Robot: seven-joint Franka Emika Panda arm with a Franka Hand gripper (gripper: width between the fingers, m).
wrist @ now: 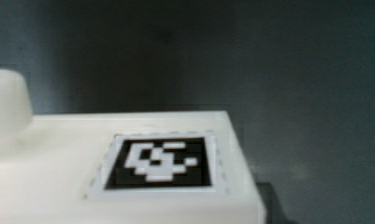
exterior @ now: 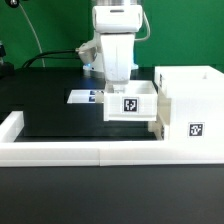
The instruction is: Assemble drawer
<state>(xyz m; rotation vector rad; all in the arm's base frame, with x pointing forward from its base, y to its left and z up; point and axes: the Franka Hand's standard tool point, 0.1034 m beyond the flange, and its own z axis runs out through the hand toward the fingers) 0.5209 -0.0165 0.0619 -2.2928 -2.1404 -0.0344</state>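
Exterior view is showing the arm hanging over the middle of the black tabletop, with its gripper [exterior: 122, 82] reaching down into or just behind a small white tray [exterior: 131, 103]. That tray is held up by the gripper beside the big white box [exterior: 188, 100], which is standing toward the table's edge on the exterior view's right. A second small tray [exterior: 160, 124] seems to be poking out low at the box's front, though its outline is hard to read. White rails [exterior: 60, 150] are running along the near edge and around the near corner on the exterior view's left, and the marker board [exterior: 85, 96] is lying flat behind the arm.

Judging by this, the work is looking partly done: one tray appears to be going into the box or already lodged there, while the other is already sitting in it.

Wrist view is giving only a close, blurred look at a white surface carrying a black-and-white tag [wrist: 161, 161], a detail too small to study from outside; it is not showing the box or rails. The fingers are clamped on the tray.
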